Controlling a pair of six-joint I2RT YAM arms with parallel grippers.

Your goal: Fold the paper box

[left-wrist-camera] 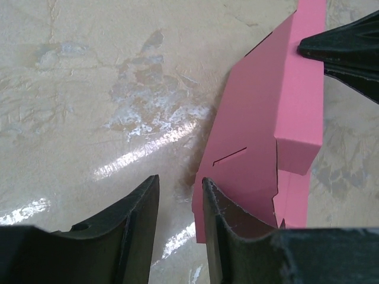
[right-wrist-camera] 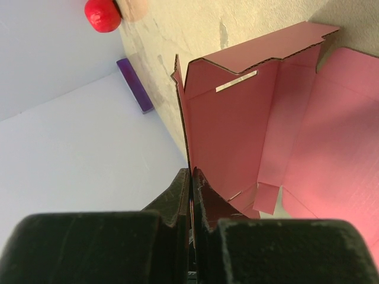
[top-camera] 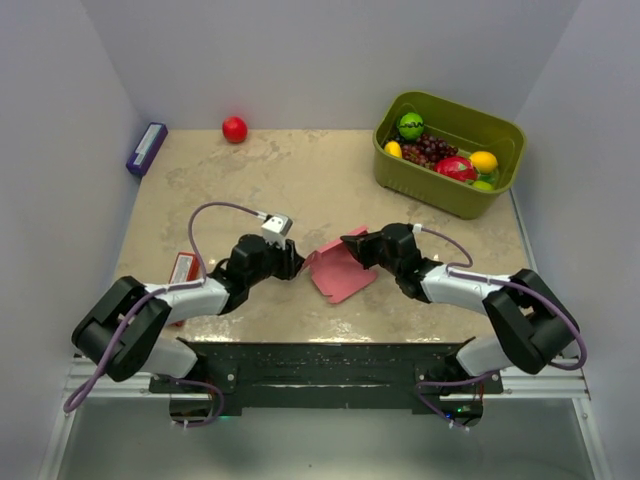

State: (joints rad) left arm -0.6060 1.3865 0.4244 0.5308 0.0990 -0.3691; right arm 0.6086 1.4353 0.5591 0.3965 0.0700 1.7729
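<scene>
the pink paper box (top-camera: 338, 270) lies on the desk (top-camera: 300, 180) near its middle, towards the near edge, between the two arms. it is only partly folded: most of the blank lies flat, while one panel on its far left side stands up.

the right fingers (right-wrist-camera: 176, 192) are clenched on the edge of that raised panel. in the right wrist view the thin cardboard runs straight into the pinch. a narrow slot shows near the panel's far end, and the rest of the box spreads open to one side.

the left fingers (left-wrist-camera: 139, 216) sit low at the box's left edge. they are partly closed, with bare desk showing between them and grasping nothing. one of them overlaps the box's near corner in the left wrist view; whether it touches the cardboard i cannot tell.

a green basket (top-camera: 398, 170) of fruit stands at the far right corner of the desk. a red ball (top-camera: 234, 129) rests by the far wall, and a purple box (top-camera: 146, 149) lies against the left wall. a red packet (top-camera: 183, 268) with a white label lies beside the left arm, apart from the box.
</scene>
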